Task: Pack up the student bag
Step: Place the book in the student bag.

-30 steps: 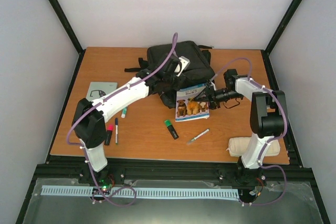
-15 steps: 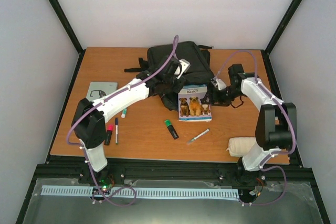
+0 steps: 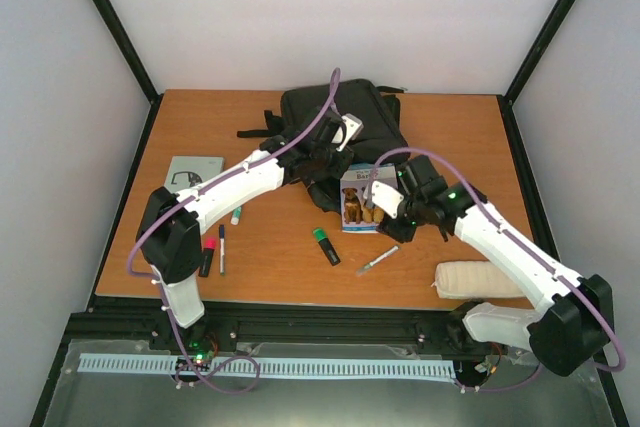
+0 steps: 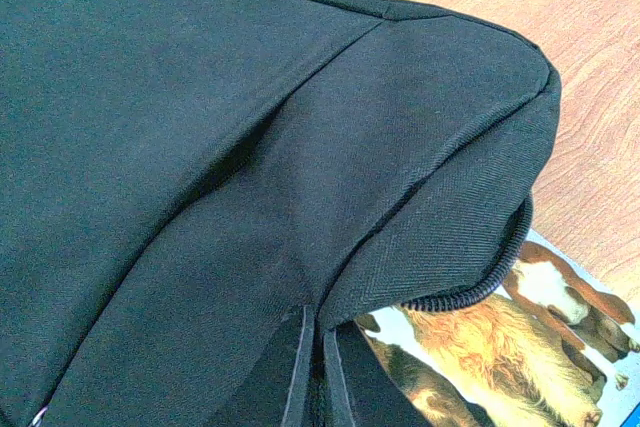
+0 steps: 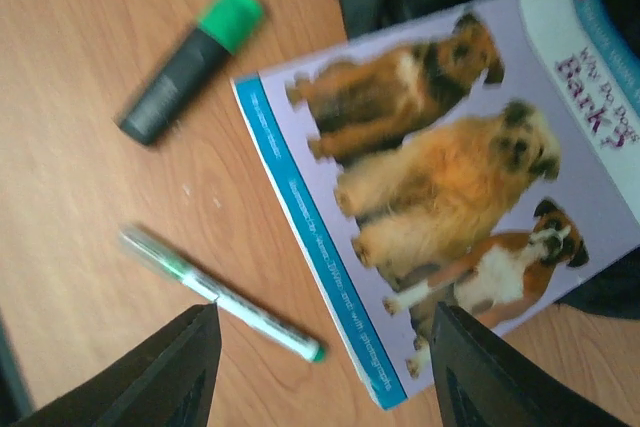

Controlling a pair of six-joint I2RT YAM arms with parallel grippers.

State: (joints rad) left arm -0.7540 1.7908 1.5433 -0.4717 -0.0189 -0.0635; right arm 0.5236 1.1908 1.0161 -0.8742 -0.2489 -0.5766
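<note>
Right end effector (image 5: 322, 332) swung in over dog book (image 5: 450, 177) since a second ago, I read its jaws apart, left end effector (image 3: 322, 154) clamped on student bag (image 3: 335, 107) fabric

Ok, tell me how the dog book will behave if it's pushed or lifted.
The dog book looks thin and soft-covered, so it would probably flex if lifted by one edge. Lying with its top end on the bag, it should slide rather than roll or tip.
</note>
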